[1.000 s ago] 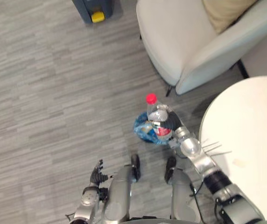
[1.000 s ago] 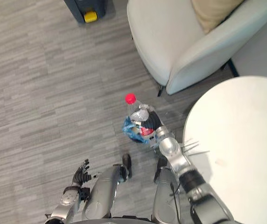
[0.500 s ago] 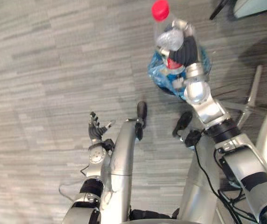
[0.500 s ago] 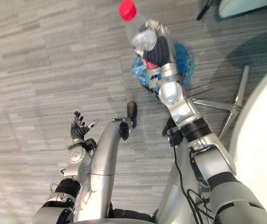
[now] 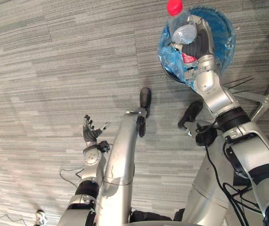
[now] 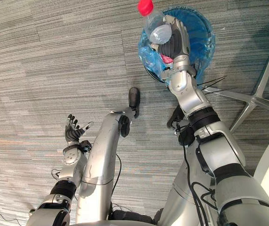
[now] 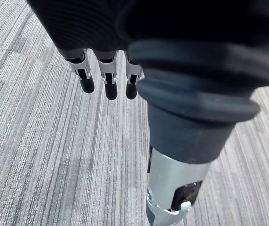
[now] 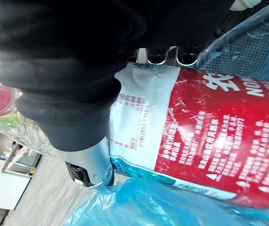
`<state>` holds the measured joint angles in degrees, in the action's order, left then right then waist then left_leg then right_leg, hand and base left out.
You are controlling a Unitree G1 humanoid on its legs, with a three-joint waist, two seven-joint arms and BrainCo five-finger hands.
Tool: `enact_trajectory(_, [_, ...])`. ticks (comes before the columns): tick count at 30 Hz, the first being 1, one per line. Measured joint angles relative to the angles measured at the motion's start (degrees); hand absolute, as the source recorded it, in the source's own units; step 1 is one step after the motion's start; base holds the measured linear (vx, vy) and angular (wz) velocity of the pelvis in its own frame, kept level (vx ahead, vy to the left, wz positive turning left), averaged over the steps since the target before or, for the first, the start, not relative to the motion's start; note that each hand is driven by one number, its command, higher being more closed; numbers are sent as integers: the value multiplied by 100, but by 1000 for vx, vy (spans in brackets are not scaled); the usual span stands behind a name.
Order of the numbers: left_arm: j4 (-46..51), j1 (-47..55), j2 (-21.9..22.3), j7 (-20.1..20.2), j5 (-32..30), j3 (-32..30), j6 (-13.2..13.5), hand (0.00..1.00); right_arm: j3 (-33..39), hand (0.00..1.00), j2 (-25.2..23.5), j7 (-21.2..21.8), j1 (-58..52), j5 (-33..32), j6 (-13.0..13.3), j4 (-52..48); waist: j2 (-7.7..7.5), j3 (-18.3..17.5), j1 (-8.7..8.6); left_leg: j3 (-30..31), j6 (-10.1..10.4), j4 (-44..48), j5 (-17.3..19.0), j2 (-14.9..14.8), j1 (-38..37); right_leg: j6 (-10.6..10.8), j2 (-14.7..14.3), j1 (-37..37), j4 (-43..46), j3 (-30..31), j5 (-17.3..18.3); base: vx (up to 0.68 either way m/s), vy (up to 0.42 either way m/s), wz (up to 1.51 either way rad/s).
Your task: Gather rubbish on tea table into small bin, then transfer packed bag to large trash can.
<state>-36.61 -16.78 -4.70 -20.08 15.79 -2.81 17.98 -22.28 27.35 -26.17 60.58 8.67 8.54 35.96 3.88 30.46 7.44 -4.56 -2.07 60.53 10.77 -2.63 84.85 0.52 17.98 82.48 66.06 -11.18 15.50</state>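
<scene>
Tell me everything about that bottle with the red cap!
The bottle is clear plastic with a red cap and a red and white label round its middle. It looks empty and a bit crumpled. The right robot hand has its fingers curled round it and holds it tilted over the small bin, which is lined with a blue bag. The cap end is near the rim and points away from the robot.

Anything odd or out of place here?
Nothing stands out. The right hand grips the red-capped bottle over the blue-lined bin, cap end jutting past the rim, not yet dropped. The left hand hangs open at the side.
</scene>
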Motion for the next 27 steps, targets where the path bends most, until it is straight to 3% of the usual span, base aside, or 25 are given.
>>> enact_trajectory(9, [62, 5, -182, 3, -17, -11, -2, 0, 308, 0, -39, -277, -1091, 876, 10, -1448, -268, 4, -96, -4, 6, -24, 1, -133, -251, -6, -141, -245, -108, -15, -6, -66, 15, -7])
enact_trajectory(14, [65, 51, -283, 3, -66, -15, -6, 0, 358, 0, -167, -377, -1429, 1668, -8, -1483, -367, -14, -211, 0, 16, -127, -3, -142, -455, -11, -176, -466, -238, -40, -13, -53, 14, -3])
enact_trajectory(18, [114, 52, -264, -1, -71, -12, -4, 0, 317, 0, -324, -330, -1460, 2132, -78, -1062, -370, -15, -206, -5, 39, -232, -19, -142, -572, -7, -183, -577, -335, -64, -38, -31, 10, 0])
enact_trajectory(25, [135, -22, -265, -5, -67, 4, -5, 0, -207, 0, -653, 28, -847, 2326, -366, 542, -370, -16, -191, 75, 65, -246, -33, -119, -470, -29, -174, -528, -329, -146, -21, -36, 10, 3])
enact_trajectory(26, [165, -27, -274, -2, -54, 53, 11, 0, -279, 100, -697, 150, -727, 2369, -425, 807, -373, -18, -183, 100, 84, -256, -46, -83, -404, -29, -152, -459, -302, -154, -7, -59, 21, 15])
enact_trajectory(27, [177, -27, -274, 1, -59, 77, 85, 0, -322, 100, -722, 157, -664, 2372, -475, 924, -372, -19, -179, 109, 96, -274, -54, -56, -363, -31, -123, -413, -284, -159, 1, -52, 16, 22])
